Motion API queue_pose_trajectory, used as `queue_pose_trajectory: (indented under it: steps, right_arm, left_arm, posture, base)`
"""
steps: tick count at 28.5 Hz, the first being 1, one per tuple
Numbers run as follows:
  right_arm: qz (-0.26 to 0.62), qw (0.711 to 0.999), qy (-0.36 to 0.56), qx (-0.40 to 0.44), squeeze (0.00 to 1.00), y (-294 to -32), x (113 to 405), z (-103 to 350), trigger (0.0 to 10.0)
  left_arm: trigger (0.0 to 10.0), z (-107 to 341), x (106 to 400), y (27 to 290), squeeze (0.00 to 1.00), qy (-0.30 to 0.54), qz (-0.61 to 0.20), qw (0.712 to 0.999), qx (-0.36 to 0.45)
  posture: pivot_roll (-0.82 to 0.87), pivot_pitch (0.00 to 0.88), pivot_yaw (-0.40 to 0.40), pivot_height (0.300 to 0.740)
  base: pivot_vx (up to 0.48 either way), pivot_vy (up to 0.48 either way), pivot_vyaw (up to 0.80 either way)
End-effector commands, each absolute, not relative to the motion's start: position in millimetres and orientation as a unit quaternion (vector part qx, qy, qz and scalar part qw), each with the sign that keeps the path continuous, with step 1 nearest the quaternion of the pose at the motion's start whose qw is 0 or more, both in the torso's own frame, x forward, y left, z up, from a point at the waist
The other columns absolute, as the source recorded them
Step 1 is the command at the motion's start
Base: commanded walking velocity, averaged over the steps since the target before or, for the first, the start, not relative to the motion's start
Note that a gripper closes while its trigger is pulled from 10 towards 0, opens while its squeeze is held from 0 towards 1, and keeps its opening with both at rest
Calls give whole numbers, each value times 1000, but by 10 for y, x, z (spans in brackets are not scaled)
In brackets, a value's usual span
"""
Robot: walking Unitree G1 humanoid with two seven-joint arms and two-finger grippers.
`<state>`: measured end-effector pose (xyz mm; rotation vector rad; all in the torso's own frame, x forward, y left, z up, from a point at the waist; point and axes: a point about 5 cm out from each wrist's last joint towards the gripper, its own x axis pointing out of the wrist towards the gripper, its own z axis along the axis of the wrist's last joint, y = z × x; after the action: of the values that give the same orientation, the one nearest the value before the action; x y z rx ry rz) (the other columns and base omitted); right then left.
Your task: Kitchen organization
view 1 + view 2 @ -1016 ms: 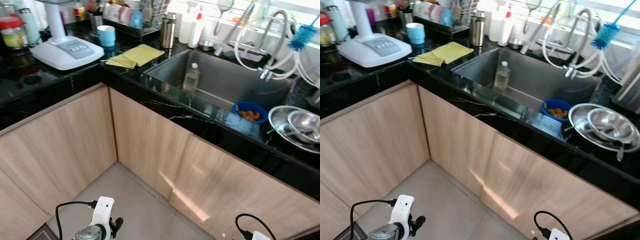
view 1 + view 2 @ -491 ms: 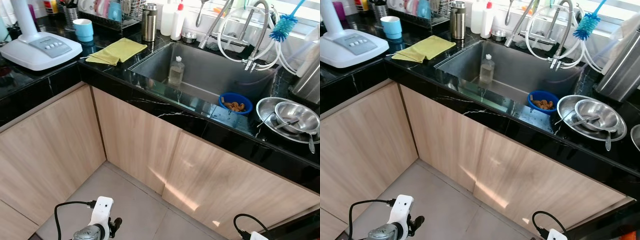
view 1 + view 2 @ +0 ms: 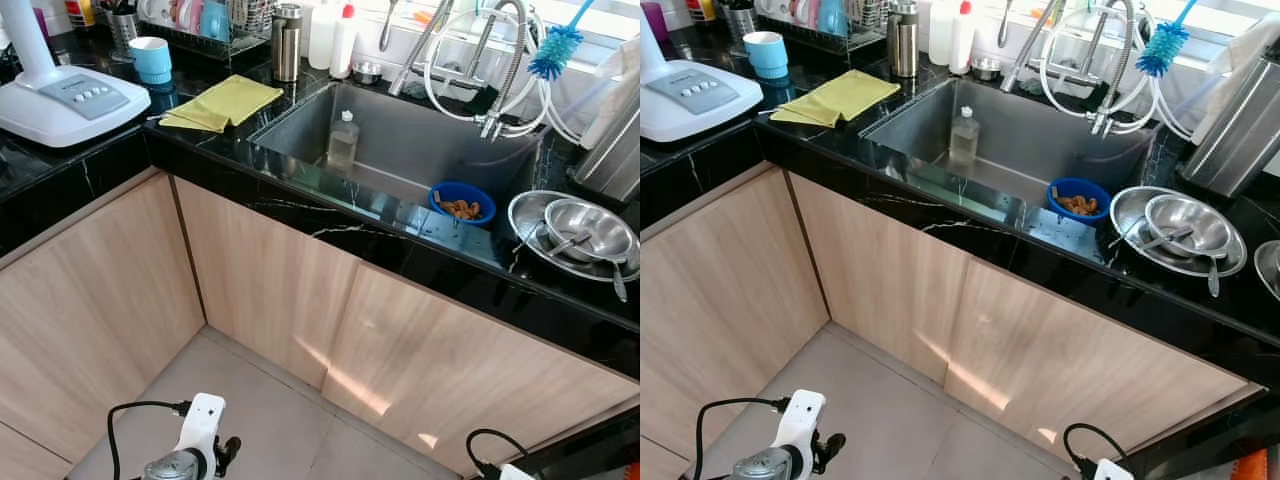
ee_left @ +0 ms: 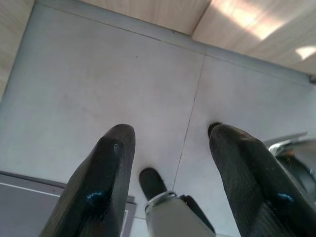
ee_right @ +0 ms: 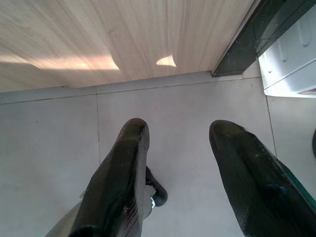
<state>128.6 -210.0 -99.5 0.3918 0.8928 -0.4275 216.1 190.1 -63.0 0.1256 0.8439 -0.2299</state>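
Left eye view: hanging low over the floor, left arm (image 3: 190, 455) idle, well short of the counter (image 3: 300, 200). Sitting far ahead and above the grippers: sink (image 3: 400, 150) with a bottle (image 3: 343, 140) standing in it and a blue bowl (image 3: 461, 201) of scraps at its near right corner. Lying beyond the left arm, up on the counter: yellow cloth (image 3: 225, 102), blue cup (image 3: 152, 59), white appliance base (image 3: 70, 98).

Right eye view: same scene. Stacked steel bowls (image 3: 1180, 230) resting on the counter, up and ahead of the right arm, just beside the blue bowl. Brush (image 3: 1162, 45) hanging by the faucet hoses (image 3: 1080, 70).

Left wrist view: left gripper (image 4: 170, 148) pointing down at grey floor tile, fingers (image 4: 106, 177) spread wide, holding nothing.

Right wrist view: right gripper (image 5: 180, 148) also aiming at the floor beside the wood cabinet front, fingers (image 5: 123, 168) spread wide, empty.

Judging the step: approaching and surveying, nothing picked yet. Next move likely needing a step closer to the counter and raising one arm toward the sink-side clutter, probably the bowls or the bottle; which item comes first, cannot tell.
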Motion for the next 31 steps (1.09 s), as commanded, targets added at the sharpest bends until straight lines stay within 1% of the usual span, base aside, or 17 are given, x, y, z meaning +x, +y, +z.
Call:
queue_pose_trajectory:
  steps: [1, 12, 19, 31]
  right_arm:
    - [-210, 862, 423, 185, 0, -2137, 1276, -990, 10000]
    - [-206, 864, 424, 179, 0, -2148, 1289, -984, 10000]
    - [-206, 864, 423, 177, 0, -2153, 1298, -980, 10000]
    - [-203, 866, 423, 175, 0, -2160, 1308, -976, 10000]
  left_arm:
    - [10000, -634, 2161, 1885, 0, 411, -118, 902, 65]
    - [10000, -627, 2175, 1876, 0, 411, -126, 900, 74]
    - [10000, -624, 2181, 1875, 0, 411, -123, 900, 73]
    - [10000, -621, 2189, 1870, 0, 410, -121, 901, 70]
  posture:
    - [89, 52, -90, 740]
    - [89, 65, -93, 740]
    - [90, 74, -94, 740]
    - [89, 83, -95, 740]
  base:
    - [0, -345, -594]
    - [0, 0, -591]
    - [0, -397, -591]
    - [0, 0, -590]
